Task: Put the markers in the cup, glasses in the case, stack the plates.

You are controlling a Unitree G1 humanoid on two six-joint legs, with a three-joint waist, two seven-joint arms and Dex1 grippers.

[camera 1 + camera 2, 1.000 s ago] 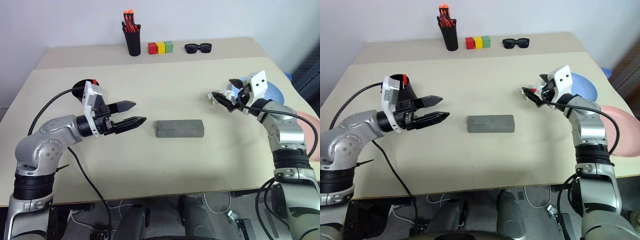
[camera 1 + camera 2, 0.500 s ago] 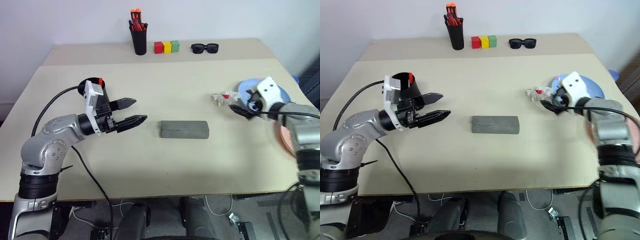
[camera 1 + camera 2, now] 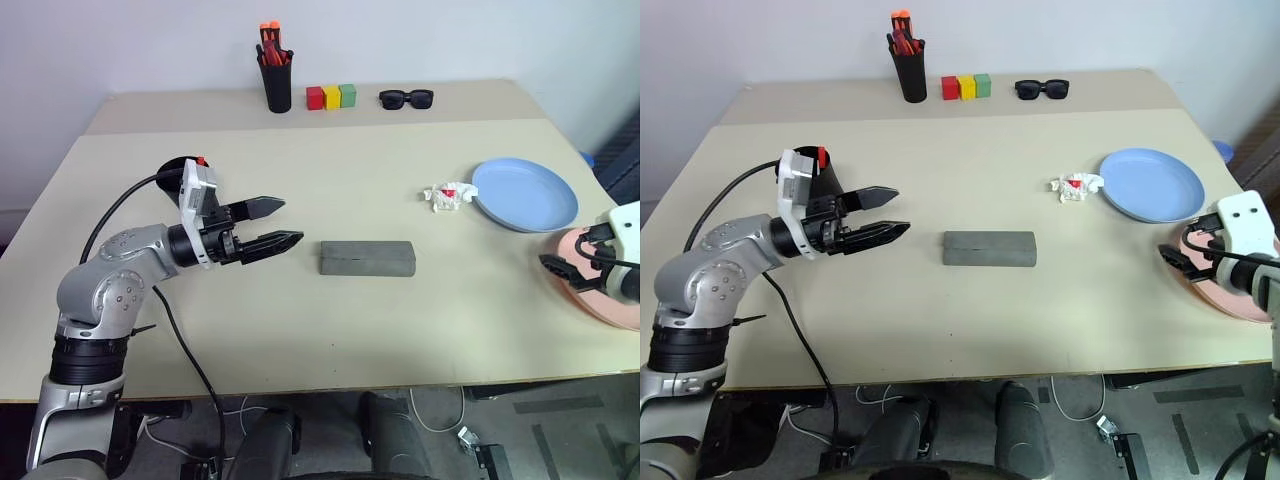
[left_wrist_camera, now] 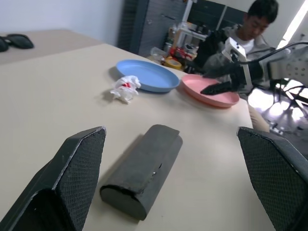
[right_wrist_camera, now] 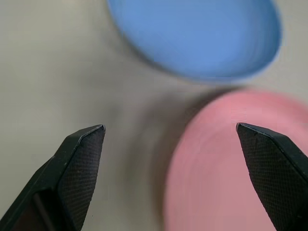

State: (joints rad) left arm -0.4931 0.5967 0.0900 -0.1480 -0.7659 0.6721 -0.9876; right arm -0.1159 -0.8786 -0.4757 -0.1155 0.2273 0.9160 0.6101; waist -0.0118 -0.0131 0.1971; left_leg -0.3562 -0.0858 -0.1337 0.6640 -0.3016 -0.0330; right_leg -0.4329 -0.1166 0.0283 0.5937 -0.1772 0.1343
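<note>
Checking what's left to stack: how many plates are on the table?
2. The blue plate lies by the table's right edge; the pink plate lies beside it, nearer the robot, under the right gripper.

Bright even light, soft shadows; right wrist view motion-blurred; window glare in left wrist view.

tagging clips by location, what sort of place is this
Probably a robotics lab or workshop: a plain beige table laid out with test props such as the colored blocks, plus dark storage shelving and a seated person watching in the left wrist view.
</note>
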